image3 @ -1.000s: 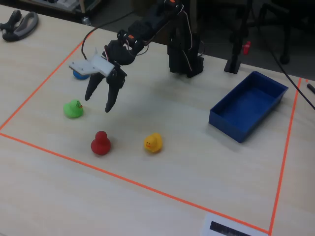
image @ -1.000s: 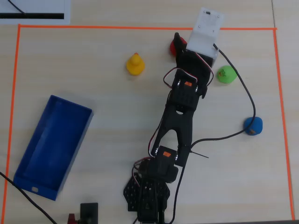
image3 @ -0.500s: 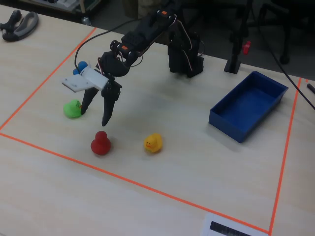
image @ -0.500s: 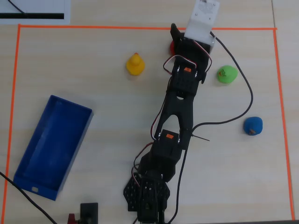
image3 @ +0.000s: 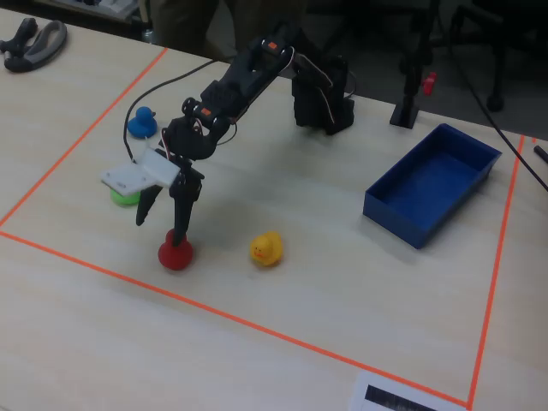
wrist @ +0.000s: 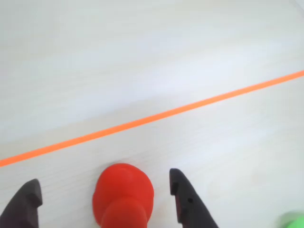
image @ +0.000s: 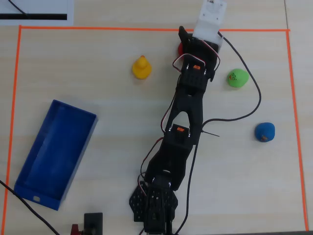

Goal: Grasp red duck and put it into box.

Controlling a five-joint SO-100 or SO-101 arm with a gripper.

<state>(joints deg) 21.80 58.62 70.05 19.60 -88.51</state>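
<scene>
Red duck [wrist: 123, 198], claw [wrist: 104, 190] spread around it

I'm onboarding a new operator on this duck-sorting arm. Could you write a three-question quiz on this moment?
1. True or false: the tool is open, with the small glossy red rubber duck between its fingers in the wrist view.
2. Which toy lies nearest the red duck in the fixed view? A) yellow rubber duck B) blue toy
3. Fill in: the long blue open-top box holds ____ ducks.

Key: 1 true; 2 A; 3 no
</scene>
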